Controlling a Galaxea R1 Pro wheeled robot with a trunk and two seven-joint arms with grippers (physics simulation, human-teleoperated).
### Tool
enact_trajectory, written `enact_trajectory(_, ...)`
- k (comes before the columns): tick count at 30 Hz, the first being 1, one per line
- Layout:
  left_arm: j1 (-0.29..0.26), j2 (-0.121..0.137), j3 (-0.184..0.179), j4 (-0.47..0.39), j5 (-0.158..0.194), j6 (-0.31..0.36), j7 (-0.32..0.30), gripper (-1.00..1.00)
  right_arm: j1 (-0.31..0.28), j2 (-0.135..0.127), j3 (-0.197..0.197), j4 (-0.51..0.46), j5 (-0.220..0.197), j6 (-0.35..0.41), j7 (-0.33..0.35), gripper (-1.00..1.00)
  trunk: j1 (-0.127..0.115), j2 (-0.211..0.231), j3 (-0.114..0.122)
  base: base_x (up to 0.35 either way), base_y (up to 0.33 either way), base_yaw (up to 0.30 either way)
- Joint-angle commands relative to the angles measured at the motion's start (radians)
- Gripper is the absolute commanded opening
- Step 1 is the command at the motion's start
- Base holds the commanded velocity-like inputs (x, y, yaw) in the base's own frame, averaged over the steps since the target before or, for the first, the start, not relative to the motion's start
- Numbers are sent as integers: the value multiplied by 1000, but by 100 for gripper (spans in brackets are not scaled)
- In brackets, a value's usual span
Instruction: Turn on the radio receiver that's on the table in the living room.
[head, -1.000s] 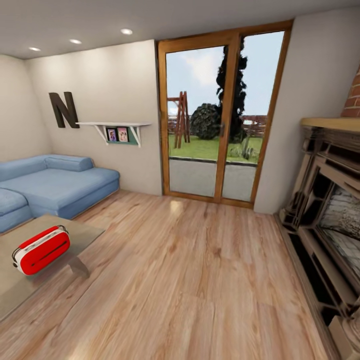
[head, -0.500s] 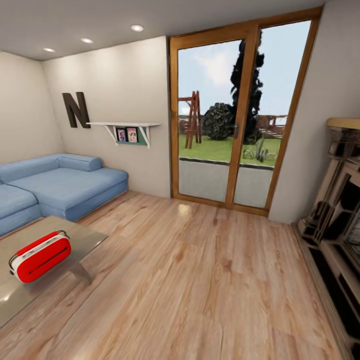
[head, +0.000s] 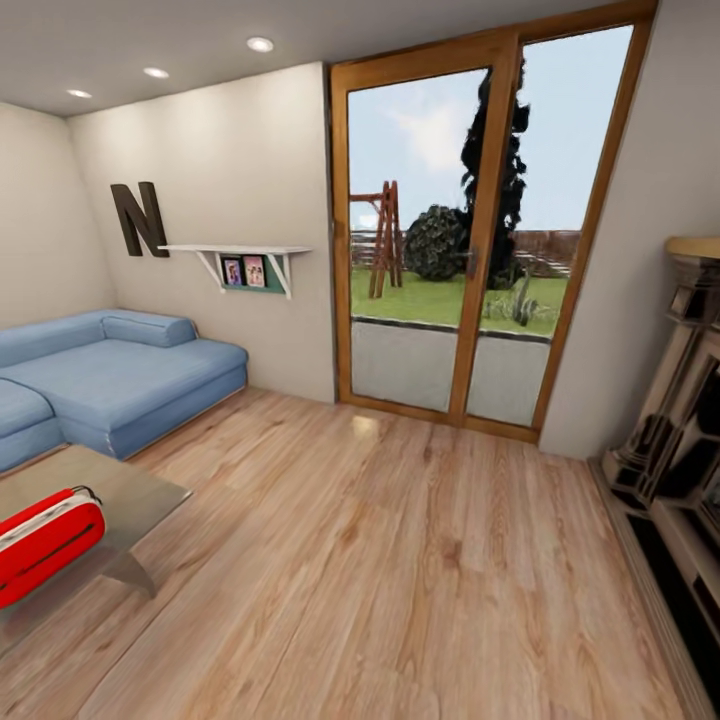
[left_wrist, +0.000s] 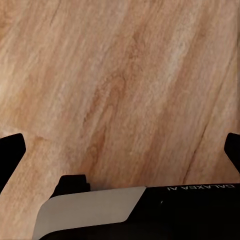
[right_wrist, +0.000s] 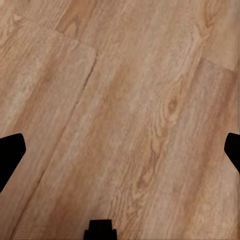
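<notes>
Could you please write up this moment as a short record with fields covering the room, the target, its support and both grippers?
room: living room with wood plank floor, blue sofa, glass patio door, fireplace at the right
target: radio receiver, red with white trim, cut by the head view's left edge
support: radio lies on the table, near its corner
left gripper: open, empty, over bare floor
right gripper: open, empty, over bare floor
contact with radio: none
</notes>
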Motion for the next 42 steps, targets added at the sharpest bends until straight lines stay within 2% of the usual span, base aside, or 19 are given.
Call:
enact_trajectory(1,0,0,-1,-1,-1,-2,1,100,0,0,-1,0,3,-1,0,100,1,0,-1,326,-136,0)
enact_trajectory(36,0,-1,-1,0,-3,-2,1,100,-1,-1,-1,0,3,-1,5,100,1,0,-1,326,-136,0)
enact_trajectory(38,0,-1,-1,0,-3,-2,1,100,0,-1,-1,0,3,-1,18,100,1,0,-1,326,-135,0)
enact_trajectory(42,0,-1,-1,0,-3,-2,1,100,-1,-5,-2,0,3,-1,89,100,1,0,-1,326,-133,0)
